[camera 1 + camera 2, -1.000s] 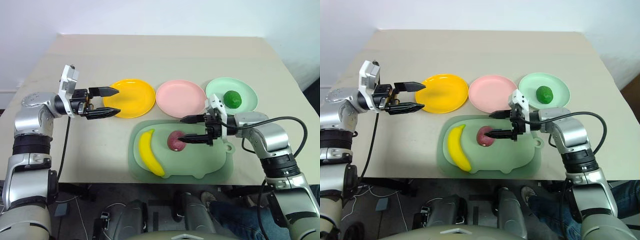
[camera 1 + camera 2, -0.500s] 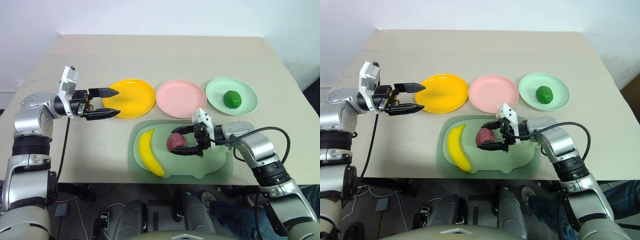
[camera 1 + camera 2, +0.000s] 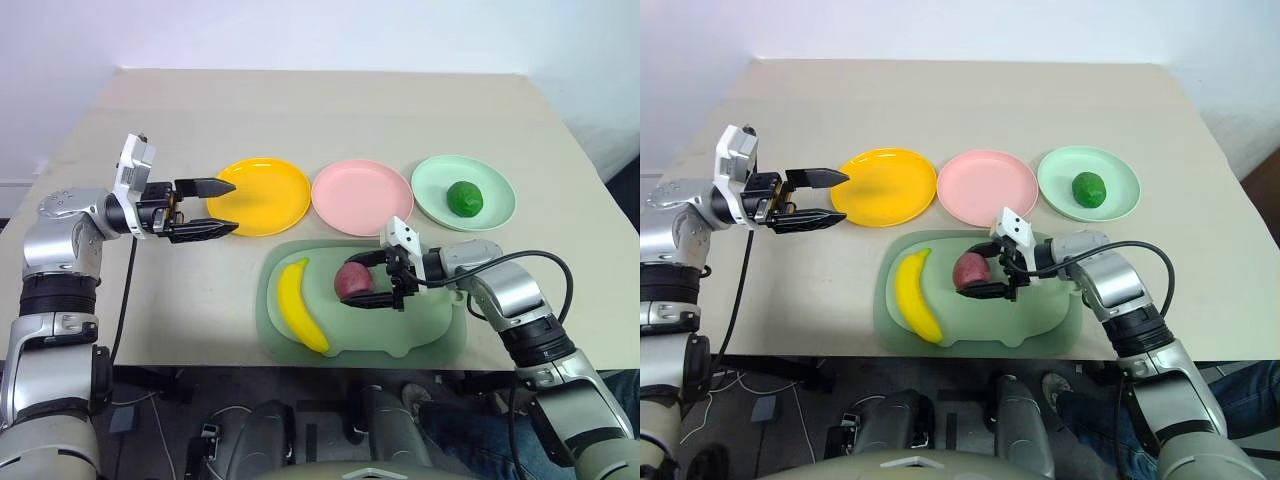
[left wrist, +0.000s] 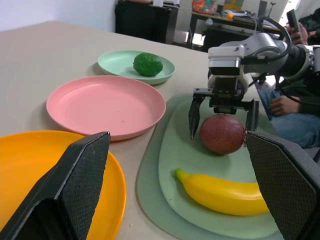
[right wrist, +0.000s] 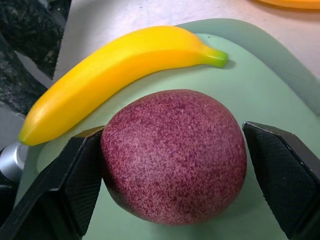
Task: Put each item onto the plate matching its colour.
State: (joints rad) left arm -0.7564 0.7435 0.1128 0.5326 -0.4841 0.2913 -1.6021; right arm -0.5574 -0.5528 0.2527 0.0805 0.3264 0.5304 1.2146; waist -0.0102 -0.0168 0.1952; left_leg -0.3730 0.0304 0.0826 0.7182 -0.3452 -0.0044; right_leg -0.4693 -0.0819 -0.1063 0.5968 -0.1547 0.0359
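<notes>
A round reddish-purple fruit (image 3: 351,280) lies on the pale green pig-shaped mat (image 3: 430,325), beside a curved yellow banana (image 3: 297,305). My right gripper (image 4: 220,138) is low over the mat and open, one finger on each side of the reddish-purple fruit. In the right wrist view the fruit (image 5: 172,155) sits between the pads. A small dark green fruit (image 3: 464,197) rests on the mint green plate (image 3: 430,180). The pink plate (image 3: 360,195) and the yellow plate (image 3: 265,195) hold nothing. My left gripper (image 3: 232,207) hovers open at the yellow plate's left edge.
The three plates stand in a row behind the mat, near the table's front half. The beige table (image 3: 330,110) stretches bare behind the plates. The mat's front edge lies close to the table's front edge.
My right gripper has come down and to the left, from beside the reddish-purple fruit to straddling it. The left gripper has stayed where it was.
</notes>
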